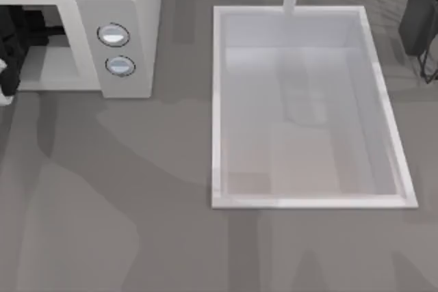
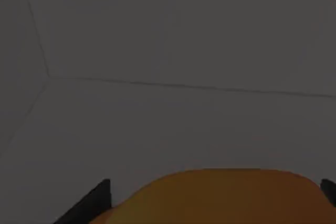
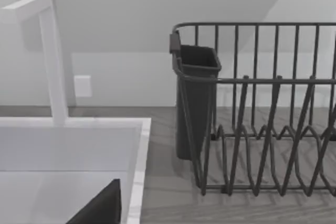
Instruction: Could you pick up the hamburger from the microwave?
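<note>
One hamburger (image 2: 220, 198) is seen directly ahead of the left gripper (image 2: 215, 205), between its fingers (image 2: 89, 203), inside the microwave (image 1: 116, 5) cavity; whether it is pinched cannot be told; the right arm is parked by the dish rack (image 3: 262, 119), well apart.

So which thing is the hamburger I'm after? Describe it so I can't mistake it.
Start at the microwave, the big white box with two round knobs at the table's top-left corner. My left arm reaches into its cavity, and in the dim left wrist view the hamburger sits right at the left hand. It is a rounded orange-brown mound, the one coloured thing against the cavity's plain walls.
</note>
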Available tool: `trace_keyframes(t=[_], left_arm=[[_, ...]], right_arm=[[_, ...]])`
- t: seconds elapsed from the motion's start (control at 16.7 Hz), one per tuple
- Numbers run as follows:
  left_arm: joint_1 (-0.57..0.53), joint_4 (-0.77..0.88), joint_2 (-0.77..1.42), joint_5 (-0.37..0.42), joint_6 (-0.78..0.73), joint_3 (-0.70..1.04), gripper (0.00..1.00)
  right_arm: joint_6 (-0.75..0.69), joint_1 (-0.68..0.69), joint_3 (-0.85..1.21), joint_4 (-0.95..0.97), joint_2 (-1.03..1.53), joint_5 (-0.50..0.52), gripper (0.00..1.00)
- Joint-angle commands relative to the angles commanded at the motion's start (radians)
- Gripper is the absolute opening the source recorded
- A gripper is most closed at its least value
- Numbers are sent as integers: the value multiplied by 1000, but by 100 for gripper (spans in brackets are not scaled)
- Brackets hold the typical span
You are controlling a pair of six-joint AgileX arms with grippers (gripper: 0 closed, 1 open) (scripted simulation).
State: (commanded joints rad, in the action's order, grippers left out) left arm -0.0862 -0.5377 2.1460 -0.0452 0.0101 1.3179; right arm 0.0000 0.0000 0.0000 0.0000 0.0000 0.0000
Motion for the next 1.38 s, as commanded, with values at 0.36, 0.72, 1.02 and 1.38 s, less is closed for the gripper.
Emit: trace_keyframes(t=[0.36, 0.72, 1.02, 1.38], left_arm=[[-191, 102, -553, -185, 68, -471, 0], [-309, 166, -826, -300, 110, -736, 0], [-299, 163, -815, -304, 109, -742, 0], [-308, -7, -658, -307, 111, -780, 0]], right_arm=[[0, 0, 0, 0, 0, 0, 100], [0, 0, 0, 0, 0, 0, 100], [0, 0, 0, 0, 0, 0, 100], [0, 0, 0, 0, 0, 0, 100]])
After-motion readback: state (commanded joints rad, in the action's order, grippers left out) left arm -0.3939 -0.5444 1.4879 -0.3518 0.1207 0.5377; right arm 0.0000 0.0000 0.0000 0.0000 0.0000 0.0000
